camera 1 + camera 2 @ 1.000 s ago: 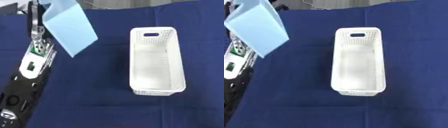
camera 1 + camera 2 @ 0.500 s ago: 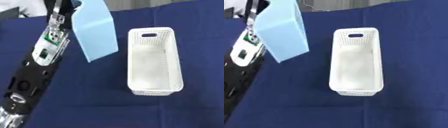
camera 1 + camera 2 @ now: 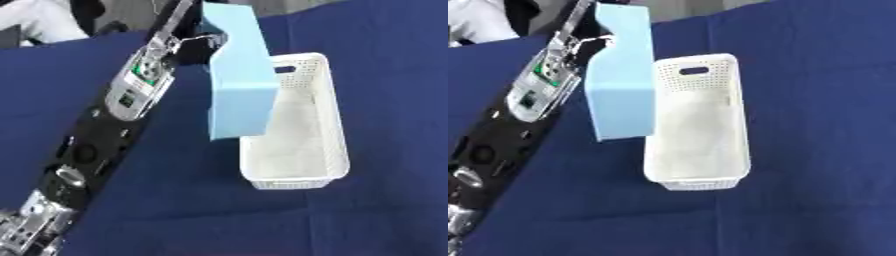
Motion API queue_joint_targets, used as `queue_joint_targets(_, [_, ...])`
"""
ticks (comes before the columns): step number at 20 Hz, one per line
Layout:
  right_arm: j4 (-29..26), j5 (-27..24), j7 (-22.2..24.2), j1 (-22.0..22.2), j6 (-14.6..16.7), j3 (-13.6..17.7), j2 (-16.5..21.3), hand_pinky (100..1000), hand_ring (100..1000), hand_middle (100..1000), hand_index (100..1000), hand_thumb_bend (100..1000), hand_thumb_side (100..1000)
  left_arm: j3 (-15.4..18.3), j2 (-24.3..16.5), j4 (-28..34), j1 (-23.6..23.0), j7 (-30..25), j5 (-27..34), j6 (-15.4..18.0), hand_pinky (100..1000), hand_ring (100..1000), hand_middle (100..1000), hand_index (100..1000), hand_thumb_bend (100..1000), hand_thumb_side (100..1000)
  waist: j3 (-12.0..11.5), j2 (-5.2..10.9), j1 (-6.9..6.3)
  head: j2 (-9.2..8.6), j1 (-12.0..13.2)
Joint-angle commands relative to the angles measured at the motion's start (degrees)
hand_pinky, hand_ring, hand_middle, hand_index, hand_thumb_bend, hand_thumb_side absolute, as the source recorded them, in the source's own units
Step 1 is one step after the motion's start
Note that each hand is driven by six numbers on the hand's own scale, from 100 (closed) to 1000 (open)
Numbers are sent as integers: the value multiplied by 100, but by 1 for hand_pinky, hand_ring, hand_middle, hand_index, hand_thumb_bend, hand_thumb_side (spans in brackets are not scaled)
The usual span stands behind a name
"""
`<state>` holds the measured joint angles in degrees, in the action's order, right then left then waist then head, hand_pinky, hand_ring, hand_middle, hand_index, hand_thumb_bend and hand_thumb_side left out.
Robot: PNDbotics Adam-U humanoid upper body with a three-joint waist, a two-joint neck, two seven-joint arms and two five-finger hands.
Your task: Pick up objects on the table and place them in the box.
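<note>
My left arm runs from the lower left corner up to the top of the left eye view. Its hand (image 3: pixel 194 39) is shut on the upper end of a long light blue box (image 3: pixel 241 85), which hangs in the air tilted, lower end down. The blue box overlaps the left rim of the white perforated basket (image 3: pixel 338 135), covering the far part of the basket's left wall. Nothing shows inside the basket. Most of the hand's fingers are hidden behind the box. My right hand shows in neither view.
A dark blue cloth (image 3: pixel 385 210) covers the table all round the basket. The basket has a handle slot (image 3: pixel 694 71) at its far end. Beyond the table's far edge lies grey floor.
My left arm has swung right and forward with the blue box, from the table's left side to the basket's left rim. The basket has not been touched.
</note>
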<state>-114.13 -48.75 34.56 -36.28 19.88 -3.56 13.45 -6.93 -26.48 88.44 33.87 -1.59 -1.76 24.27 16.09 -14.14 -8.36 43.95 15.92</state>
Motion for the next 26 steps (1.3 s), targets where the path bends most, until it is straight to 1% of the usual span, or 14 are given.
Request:
queue_joint_targets(1, [-46,-38,-14,-109,-24,-15,-5,316,455,459,631,100,580,-31,6,-125,192,-120,-212,61,100,100,100,318,100,342,45,135,9,-89,108])
queue_joint_targets(8, [-46,-49,-48,-135,-75,-19,-17,308,454,457,628,100,584,-117,-14,-567,273,-233,-690,147,100,100,100,360,100,268,119,149,-65,-148,109])
queue_joint_targets(10, [-46,-49,-56,-130,-100,-22,-22,306,454,457,628,100,589,-125,-35,-667,273,-267,-788,182,100,100,143,390,100,246,120,150,-85,-154,100])
queue_joint_targets(12, [-46,-47,-63,-122,-117,-20,-23,305,453,456,627,100,587,-139,-72,-728,267,-341,-888,244,100,248,273,486,363,348,121,155,-98,-153,89])
queue_joint_targets(13, [-46,-50,-74,-116,-128,-18,-25,304,453,455,626,100,588,-150,-83,-746,258,-417,-946,287,100,325,339,534,445,377,120,160,-106,-151,89])
queue_joint_targets(14, [-46,-53,-85,-113,-137,-17,-27,303,452,455,625,100,588,-144,-84,-760,251,-484,-989,324,100,343,354,543,462,383,118,163,-109,-151,87])
queue_joint_targets(15, [-46,-56,-99,-106,-149,-16,-30,302,451,454,624,100,589,-145,-86,-764,245,-559,-1033,366,162,467,463,635,612,444,114,167,-113,-155,86])
queue_joint_targets(16, [-46,-59,-113,-102,-158,-14,-32,301,451,453,624,100,592,-139,-86,-767,238,-632,-1070,409,243,522,516,683,717,477,111,171,-115,-157,85])
queue_joint_targets(19, [-46,-70,-150,-94,-178,-13,-38,299,449,452,622,100,594,-141,-93,-772,235,-882,-1142,570,366,611,609,761,907,539,98,188,-123,-171,78])
queue_joint_targets(20, [-46,-72,-159,-92,-183,-12,-39,299,449,452,622,100,594,-132,-93,-776,234,-936,-1137,612,362,609,607,759,898,539,94,191,-124,-177,74])
queue_joint_targets(21, [-46,-73,-165,-91,-187,-12,-40,298,448,451,621,100,595,-123,-94,-778,235,-978,-1129,644,384,621,618,770,963,527,92,194,-125,-183,68])
queue_joint_targets(24, [-46,-73,-176,-86,-195,-10,-42,297,447,450,620,100,595,-99,-104,-779,233,-1060,-1115,694,380,615,615,767,931,518,87,199,-126,-193,56])
queue_joint_targets(25, [-46,-74,-179,-81,-197,-9,-41,296,446,450,620,100,595,-56,-97,-747,229,-1012,-1077,710,347,591,597,744,775,549,77,199,-122,-201,49])
queue_joint_targets(26, [-46,-73,-178,-79,-194,-6,-38,296,446,450,620,100,595,8,-97,-666,210,-860,-994,734,347,591,597,744,775,549,64,195,-116,-210,39])
